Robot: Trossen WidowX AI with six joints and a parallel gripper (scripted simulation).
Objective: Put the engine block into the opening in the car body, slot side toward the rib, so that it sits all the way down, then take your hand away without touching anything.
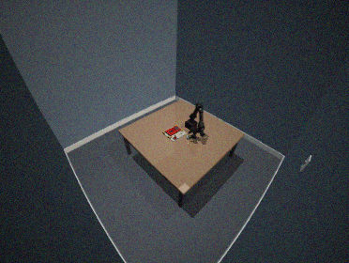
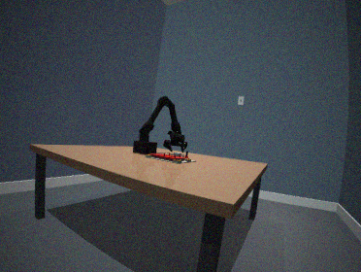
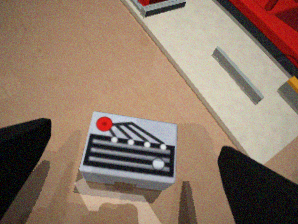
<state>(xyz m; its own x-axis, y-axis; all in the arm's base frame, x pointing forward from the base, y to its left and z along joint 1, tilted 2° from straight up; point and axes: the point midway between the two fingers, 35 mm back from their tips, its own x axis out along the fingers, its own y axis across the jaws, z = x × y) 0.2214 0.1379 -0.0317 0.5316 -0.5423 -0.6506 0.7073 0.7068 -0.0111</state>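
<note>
The engine block (image 3: 129,150), a light grey box with a red disc and dark stripes on top, appears to rest on the tabletop. Its notched side faces the bottom of the wrist view. My gripper (image 3: 135,136) (image 2: 176,146) is open, with one finger on each side of the block and a gap at both sides. The red car body (image 1: 173,131) (image 2: 167,155) (image 3: 272,31) lies on the cream board, up and right of the block in the wrist view. Its opening and rib cannot be made out.
The cream board (image 3: 190,35) has a raised grey bar (image 3: 237,75) between the block and the car body. A grey frame (image 3: 166,9) with something red in it is at the top edge. A yellow piece (image 3: 294,83) shows at the right edge. The wooden table (image 1: 164,157) (image 2: 121,170) carries everything.
</note>
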